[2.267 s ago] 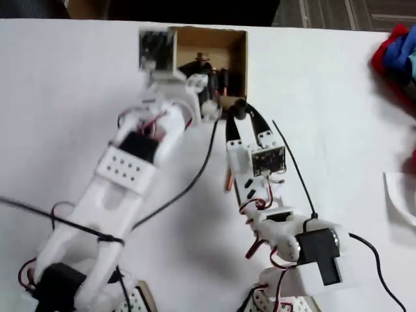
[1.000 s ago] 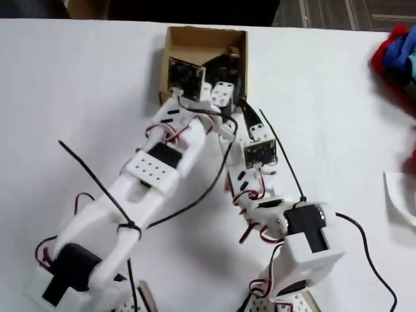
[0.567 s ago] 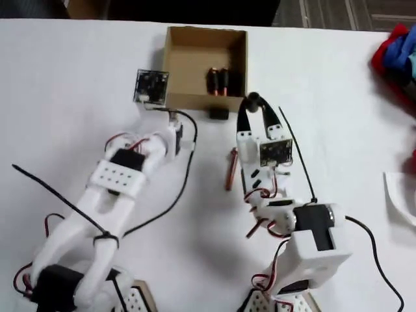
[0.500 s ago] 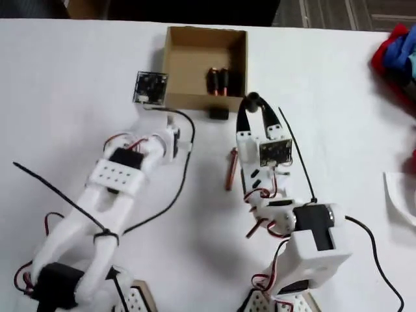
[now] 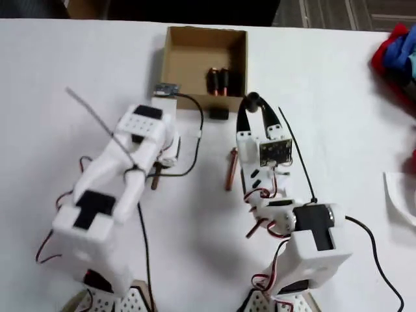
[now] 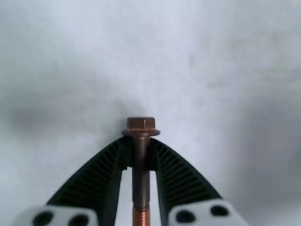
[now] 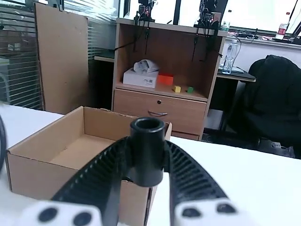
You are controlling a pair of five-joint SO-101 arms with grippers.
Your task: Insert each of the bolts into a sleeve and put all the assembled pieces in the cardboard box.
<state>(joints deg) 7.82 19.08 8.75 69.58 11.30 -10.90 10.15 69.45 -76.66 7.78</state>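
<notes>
Left tool [image 6: 140, 141] is clamped on a bolt [image 6: 140, 160], hex head past the fingertips, over the desk [image 6: 211, 56] on the robot side of the cardboard box [image 5: 188, 68]. Right tool [image 7: 146, 143] pinches a black sleeve [image 7: 146, 157] upright, just off the box's near right corner. Two assembled pieces [image 5: 218, 81] sit inside the box. A loose sleeve [image 5: 219, 113] lies just outside its near wall, and a second bolt [image 5: 231, 170] lies farther out.
</notes>
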